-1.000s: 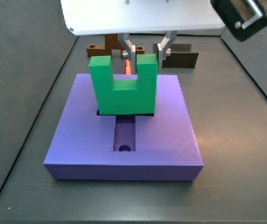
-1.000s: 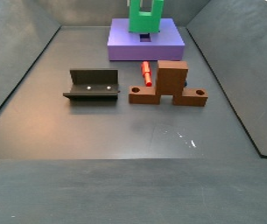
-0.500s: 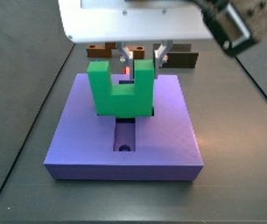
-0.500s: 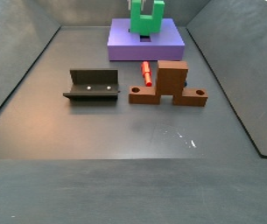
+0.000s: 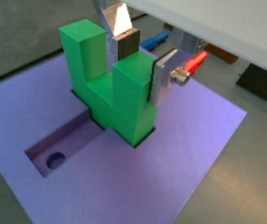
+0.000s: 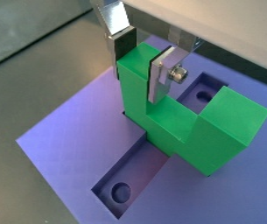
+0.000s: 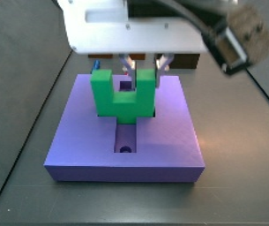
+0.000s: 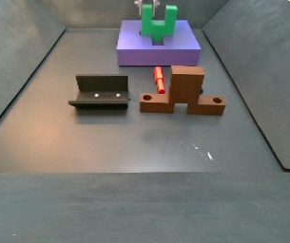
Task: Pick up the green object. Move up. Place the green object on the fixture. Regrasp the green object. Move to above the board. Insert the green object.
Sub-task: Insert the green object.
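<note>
Gripper (image 6: 147, 54) above board (image 7: 172, 141) — fingers (image 5: 166, 77) pinching one upright leg of green object (image 5: 115, 92). Green object stands upright, base seated in cross-shaped recess of board (legs pointing up, notch between them). Uncovered part of recess with round hole (image 6: 122, 189) visible beside block. Fixture (image 8: 100, 92) on worktop (image 8: 134, 142), well apart from board — brown stepped block (image 8: 182, 91) and red rod (image 8: 159, 79) lie beside it.

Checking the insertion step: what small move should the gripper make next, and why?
Probably keep pressing straight down. The gripper grips one leg of the green object, whose base already sits in the board's recess, legs up. How deep it is seated cannot be told, so release only once it bottoms out.
</note>
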Robot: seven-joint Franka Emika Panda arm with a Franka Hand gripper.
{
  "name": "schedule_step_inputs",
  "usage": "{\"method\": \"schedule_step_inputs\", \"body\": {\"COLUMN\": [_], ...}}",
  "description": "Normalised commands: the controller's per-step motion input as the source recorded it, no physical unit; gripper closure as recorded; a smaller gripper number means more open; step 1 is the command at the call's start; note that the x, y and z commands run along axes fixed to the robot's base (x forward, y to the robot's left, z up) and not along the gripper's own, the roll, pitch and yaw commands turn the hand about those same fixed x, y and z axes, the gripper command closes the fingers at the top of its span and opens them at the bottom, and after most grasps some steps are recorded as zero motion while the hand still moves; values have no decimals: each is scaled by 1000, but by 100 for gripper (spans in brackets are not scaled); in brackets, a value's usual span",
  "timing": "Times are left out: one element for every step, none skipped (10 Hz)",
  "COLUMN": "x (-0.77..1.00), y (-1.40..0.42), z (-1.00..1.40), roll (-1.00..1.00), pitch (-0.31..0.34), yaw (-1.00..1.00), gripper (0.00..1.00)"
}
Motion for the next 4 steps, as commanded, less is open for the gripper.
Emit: {"method": "schedule_step_inputs", "body": {"x": [94, 0, 0, 0], "y": [-100, -6, 0, 0], "z": [-666, -271, 0, 0], "roll": [199, 71, 9, 0], "pitch": [0, 0, 0, 0], "yaw": [0, 0, 0, 0], "gripper": [100, 100, 100, 100]}}
